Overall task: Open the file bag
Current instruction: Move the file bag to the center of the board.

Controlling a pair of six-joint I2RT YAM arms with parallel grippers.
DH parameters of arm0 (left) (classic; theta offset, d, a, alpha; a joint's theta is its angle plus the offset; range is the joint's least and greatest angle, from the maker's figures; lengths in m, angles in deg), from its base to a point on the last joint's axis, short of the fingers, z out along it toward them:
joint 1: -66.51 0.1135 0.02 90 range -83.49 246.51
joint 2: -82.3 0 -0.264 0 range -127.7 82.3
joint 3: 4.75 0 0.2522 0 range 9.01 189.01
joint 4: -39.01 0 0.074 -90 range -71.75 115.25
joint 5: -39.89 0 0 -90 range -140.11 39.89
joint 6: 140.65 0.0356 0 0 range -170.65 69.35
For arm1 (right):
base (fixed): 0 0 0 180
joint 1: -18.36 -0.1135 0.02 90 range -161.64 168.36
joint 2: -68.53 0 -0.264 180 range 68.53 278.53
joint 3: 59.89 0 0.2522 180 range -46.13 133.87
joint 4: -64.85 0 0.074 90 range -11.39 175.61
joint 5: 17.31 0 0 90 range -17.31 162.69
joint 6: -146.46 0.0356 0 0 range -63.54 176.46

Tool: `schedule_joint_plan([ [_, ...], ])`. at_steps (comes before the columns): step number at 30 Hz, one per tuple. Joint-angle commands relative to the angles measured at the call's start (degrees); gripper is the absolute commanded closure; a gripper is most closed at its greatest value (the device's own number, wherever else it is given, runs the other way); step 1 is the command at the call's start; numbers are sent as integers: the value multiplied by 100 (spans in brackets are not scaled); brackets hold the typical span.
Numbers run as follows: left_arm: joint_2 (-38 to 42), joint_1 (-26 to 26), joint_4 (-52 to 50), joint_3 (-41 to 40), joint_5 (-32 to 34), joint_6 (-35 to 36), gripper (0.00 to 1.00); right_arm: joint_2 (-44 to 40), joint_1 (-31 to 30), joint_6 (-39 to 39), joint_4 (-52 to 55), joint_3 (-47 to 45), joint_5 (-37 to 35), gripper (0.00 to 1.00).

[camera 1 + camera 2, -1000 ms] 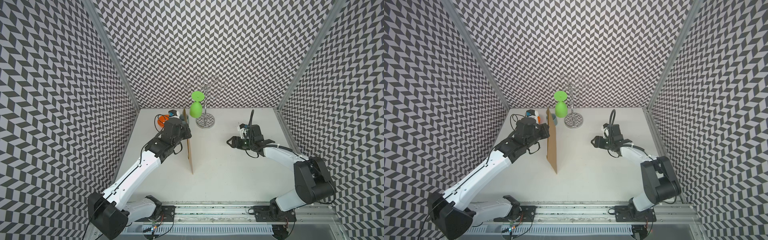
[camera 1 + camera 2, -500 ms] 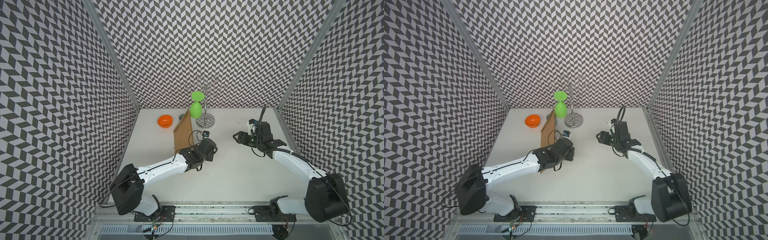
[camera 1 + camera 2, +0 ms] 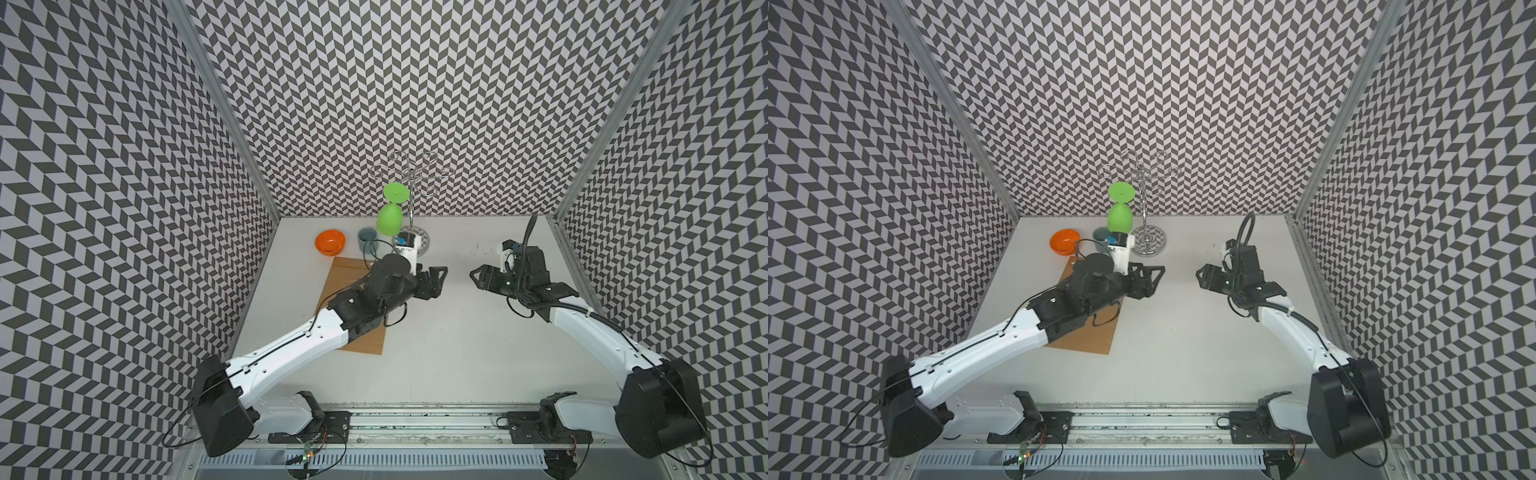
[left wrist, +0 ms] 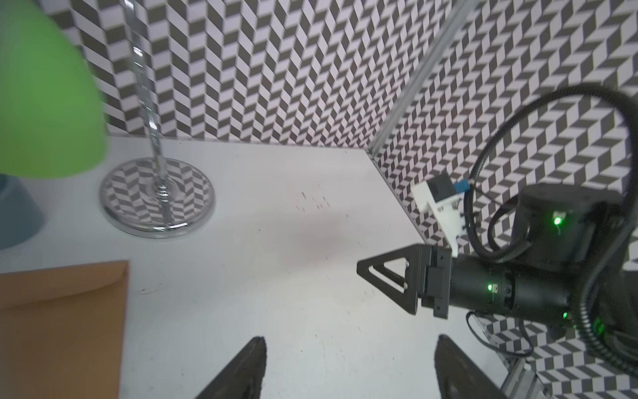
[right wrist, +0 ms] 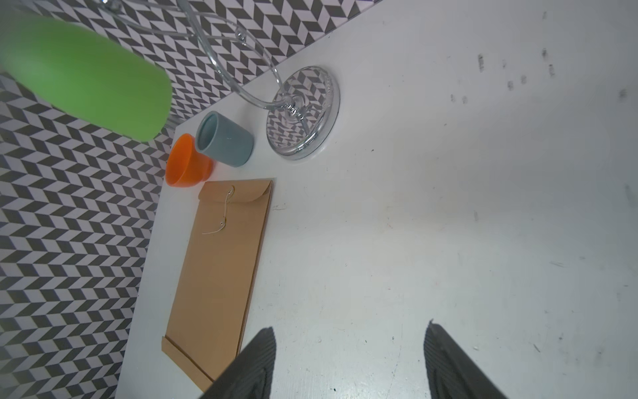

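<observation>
**Bag down, clasp yet to be undone:** The file bag (image 3: pixel 347 276) lies flat on the white table (image 3: pixel 457 340), left of centre in both top views. Its clasp side faces up, and its flap end points toward the top of the frame, just below an orange bowl (image 3: pixel 330 242) and a blue-grey cup (image 3: pixel 368 240). The left arm (image 3: pixel 299 345) crosses over the bag's middle. The left gripper (image 3: pixel 436 277) hangs past the bag's right edge, near mid-frame, its jaws spread and empty; the left wrist view shows only bare table between its fingertips. Facing it from the right of the frame, the right gripper (image 3: pixel 478 276) is likewise parted, holds nothing and sits well apart from the bag.

In the right wrist view the flap (image 5: pixel 238 191) is folded down. The thin pale string (image 5: pixel 226 207) runs from the flap's button (image 5: pixel 231 189) to a second button (image 5: pixel 222 218) on the bag's face, with a loose tail trailing off. Whether it is wound round that button is too small to tell.

Judged from how things lie, the bag is placed for the job but the opening itself has not begun. The string needs freeing and the flap needs lifting. A green glass (image 3: pixel 389 220) hangs from a chrome rack (image 3: pixel 1148 243) behind.
</observation>
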Motion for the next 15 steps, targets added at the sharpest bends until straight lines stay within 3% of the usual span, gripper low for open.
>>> schedule_joint_plan([
  [1,-256,1234,-353,-810,-14,-684,33,174,-338,81,-438,-5,105,31],
  [3,-581,1889,-229,-1233,17,-965,48,259,-489,110,-428,51,69,31],
  [5,-967,2315,151,-1577,-151,-1164,57,283,-565,128,-434,63,99,32],
  [9,-1722,2423,492,-1701,-280,-1281,71,208,-586,123,-425,-5,172,32],
  [15,-2123,2161,839,-2003,-729,-1528,70,298,-586,201,-607,-195,371,32],
])
